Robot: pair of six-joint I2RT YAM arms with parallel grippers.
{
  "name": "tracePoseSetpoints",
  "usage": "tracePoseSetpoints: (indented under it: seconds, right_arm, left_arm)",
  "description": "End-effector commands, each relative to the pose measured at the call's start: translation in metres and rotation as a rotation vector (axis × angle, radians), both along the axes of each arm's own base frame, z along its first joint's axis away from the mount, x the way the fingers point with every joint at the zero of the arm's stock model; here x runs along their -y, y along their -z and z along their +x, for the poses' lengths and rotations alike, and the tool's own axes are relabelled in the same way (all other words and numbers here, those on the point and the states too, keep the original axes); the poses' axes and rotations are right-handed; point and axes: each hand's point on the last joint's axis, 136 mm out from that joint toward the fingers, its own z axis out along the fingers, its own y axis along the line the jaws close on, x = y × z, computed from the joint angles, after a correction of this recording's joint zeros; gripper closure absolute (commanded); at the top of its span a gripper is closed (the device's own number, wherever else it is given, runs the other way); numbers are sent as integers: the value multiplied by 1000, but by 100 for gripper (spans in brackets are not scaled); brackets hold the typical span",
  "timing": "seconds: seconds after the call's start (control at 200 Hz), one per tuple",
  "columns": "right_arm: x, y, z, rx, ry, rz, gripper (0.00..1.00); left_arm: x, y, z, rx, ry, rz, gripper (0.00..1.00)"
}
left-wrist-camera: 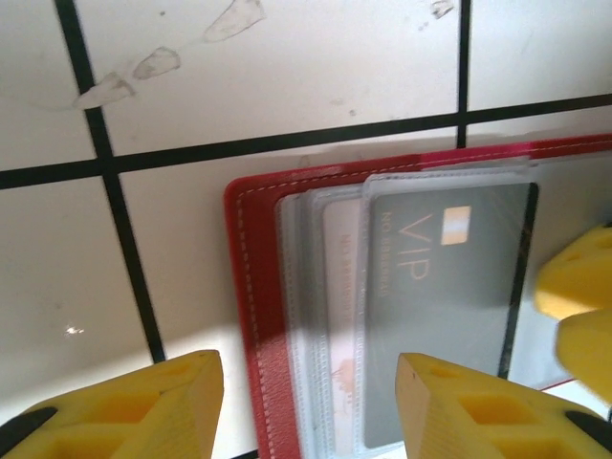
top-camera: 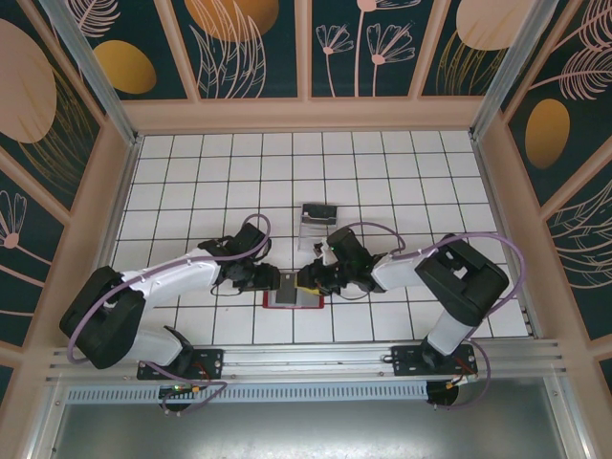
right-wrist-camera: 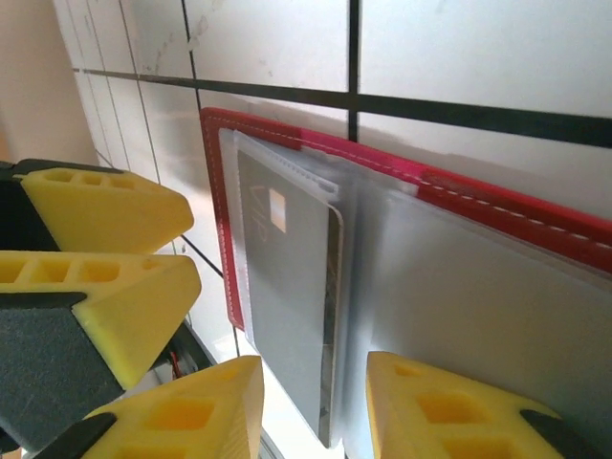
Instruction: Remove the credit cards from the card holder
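Card holder: the red card holder (top-camera: pixel 294 298) lay opened flat on the tiles near the table's front edge, between the two grippers and well apart from the clear box (top-camera: pixel 317 222) behind.
Credit card: a grey credit card (left-wrist-camera: pixel 445 306) marked VIP sat inside the topmost clear sleeve (left-wrist-camera: pixel 449 180).
Left gripper: the left gripper (left-wrist-camera: pixel 308 371) hovered low over the holder's stitched edge, jaws parted, gripping nothing.
Right gripper: the right gripper (right-wrist-camera: pixel 316 368) hung just above the card, jaws parted and empty.
Handling: to my eye the card was light, thin, stiff and slick. The sleeves looked floppy and clingy, and the holder light enough to drag along.
Where to hold: I would pinch whichever card edge sat at the sleeve's mouth, flat across both faces, while the other gripper pinned the red cover.
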Motion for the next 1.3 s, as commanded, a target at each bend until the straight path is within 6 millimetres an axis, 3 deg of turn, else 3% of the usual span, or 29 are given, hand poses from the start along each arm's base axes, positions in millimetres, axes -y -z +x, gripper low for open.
tracePoseSetpoints:
  seconds: [0.0,0.175,0.285,0.49,0.641,0.806,1.296]
  right_arm:
    - [-15,-6,0,2,-22,38,63]
    - [-15,1,0,-14,-13,8,60]
    - [-17,-2,1,-15,-10,20,60]
    - [-22,-20,3,8,-10,36,60]
    - [-26,-40,10,45,0,46,60]
    - [-26,-48,15,58,29,34,60]
    - [-13,-1,5,-11,41,-39,58]
  left_arm:
    - [4,10,-5,-29,5,-20,48]
    - [3,22,-10,-50,11,-19,48]
    - [-3,33,-14,-67,9,5,57]
    - [-6,43,-19,-82,14,20,65]
    - [-7,43,-19,-80,13,19,66]
    - [-7,43,-20,-77,9,16,67]
    - [-7,44,-21,-77,3,2,68]
